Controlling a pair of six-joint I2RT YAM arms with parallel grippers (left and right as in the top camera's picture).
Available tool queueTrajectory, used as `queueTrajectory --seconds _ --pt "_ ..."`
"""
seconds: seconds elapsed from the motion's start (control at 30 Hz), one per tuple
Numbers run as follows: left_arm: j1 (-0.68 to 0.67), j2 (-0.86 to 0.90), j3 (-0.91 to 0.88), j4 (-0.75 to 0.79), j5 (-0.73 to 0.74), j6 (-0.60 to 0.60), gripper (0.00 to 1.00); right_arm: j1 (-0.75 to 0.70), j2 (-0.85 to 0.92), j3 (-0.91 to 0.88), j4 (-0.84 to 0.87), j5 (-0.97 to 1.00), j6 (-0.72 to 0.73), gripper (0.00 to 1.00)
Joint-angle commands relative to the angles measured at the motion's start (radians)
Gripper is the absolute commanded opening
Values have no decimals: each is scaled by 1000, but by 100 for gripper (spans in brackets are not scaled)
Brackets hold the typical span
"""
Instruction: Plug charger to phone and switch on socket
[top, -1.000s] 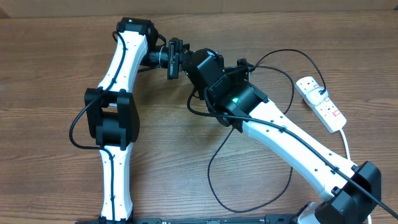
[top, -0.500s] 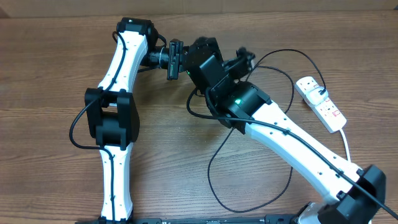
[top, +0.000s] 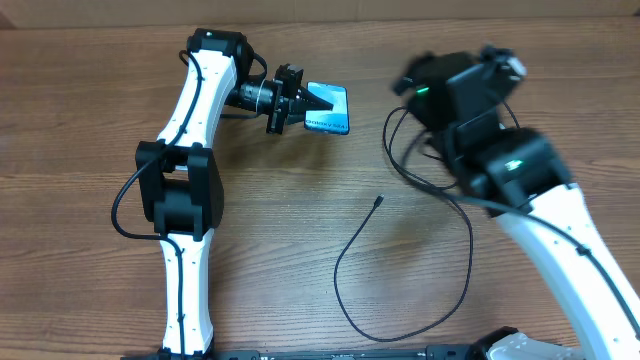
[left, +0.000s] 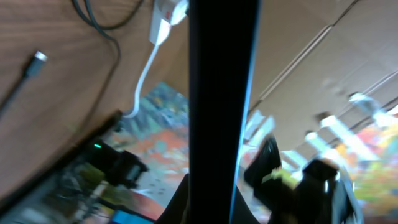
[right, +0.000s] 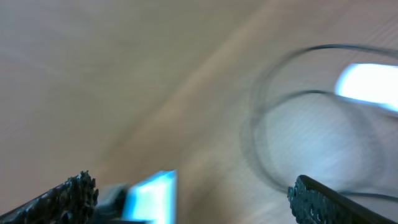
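Wooden table (top: 80, 150) bears the looped charger (top: 336, 272); left hand (top: 304, 105) grips the phone (top: 332, 110), right hand (right: 199, 196) (blurred) spread open

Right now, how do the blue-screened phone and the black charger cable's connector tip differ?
The slim blue-screened phone is clamped in the left end effector; the thin black cable's connector tip lies loose on the wooden table. The phone is broad and bright, the tip tiny and dark. Shared: neither is joined to the other.
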Motion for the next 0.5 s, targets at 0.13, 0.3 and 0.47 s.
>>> queueTrajectory --seconds 0.13,0.3,0.47 --pt "-5 -220 17 69 -261 113 4 -243 9 11 -311 -122 -109 100" --pt "-5 -413 17 208 -546 -19 4 -319 23 11 -417 -156 -109 100" --pt "-5 -583 17 235 -1074 -245 4 -322 29 11 -441 -209 -109 100"
